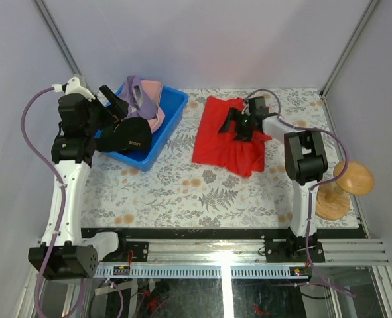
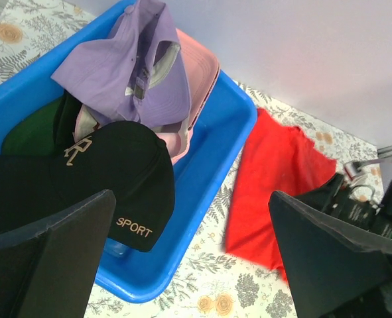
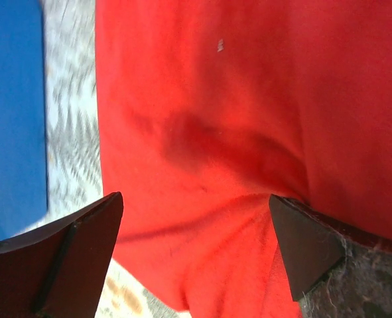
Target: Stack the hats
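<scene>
The left jaws are spread wide and hold nothing. They hang above the near end of the blue bin (image 1: 174,118), over the black cap (image 1: 127,136) lettered "SPORT", without touching it. The right jaws are also spread wide and empty, low over the red cloth (image 1: 217,140). Whether their tips touch the fabric cannot be told.

All the hats lie in the bin, at the far left corner of the desk (image 1: 182,193). The black cap sits at the bin's near end, its edge lapping the wall. Behind it the lavender cap (image 1: 136,91) lies on top of the pink cap (image 1: 156,99). In the left wrist view a dark green brim (image 2: 30,136) shows beside the black cap. Whether it belongs to a further cap is unclear.

The desk has a pale cover printed with ferns and flowers. The red cloth lies rumpled toward the far edge, right of the bin and apart from it. A round wooden stand (image 1: 345,187) is at the right edge. Plain grey walls with metal posts enclose the far side and both sides.
</scene>
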Motion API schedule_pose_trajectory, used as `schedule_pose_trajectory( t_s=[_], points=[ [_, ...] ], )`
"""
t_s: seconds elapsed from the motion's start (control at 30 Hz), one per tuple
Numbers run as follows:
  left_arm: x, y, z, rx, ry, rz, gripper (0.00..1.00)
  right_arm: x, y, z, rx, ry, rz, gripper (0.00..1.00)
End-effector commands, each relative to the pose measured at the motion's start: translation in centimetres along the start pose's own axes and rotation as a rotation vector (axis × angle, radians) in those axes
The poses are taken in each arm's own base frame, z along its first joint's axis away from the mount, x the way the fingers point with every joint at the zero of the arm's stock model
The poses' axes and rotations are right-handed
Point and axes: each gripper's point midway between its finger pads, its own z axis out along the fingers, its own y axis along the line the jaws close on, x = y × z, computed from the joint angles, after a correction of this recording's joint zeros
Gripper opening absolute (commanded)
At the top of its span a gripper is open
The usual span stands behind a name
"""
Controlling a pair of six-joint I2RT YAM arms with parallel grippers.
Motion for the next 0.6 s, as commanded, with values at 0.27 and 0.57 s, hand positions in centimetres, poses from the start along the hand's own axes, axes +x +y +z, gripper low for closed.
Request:
schedule_pose_trajectory(
  t_s=[0.27, 0.57],
  points=[
    [-0.1, 1.2, 3.2, -0.009, 0.014, 0.070, 1.00, -13.3, -14.1, -3.5, 0.323, -0.145, 0.135, 0.99],
    [0.1, 1.5, 3.7, -0.010, 0.032, 0.104, 1.00, -17.3, -20.8, -6.2, 0.361, -0.248, 0.238, 0.99]
  ],
)
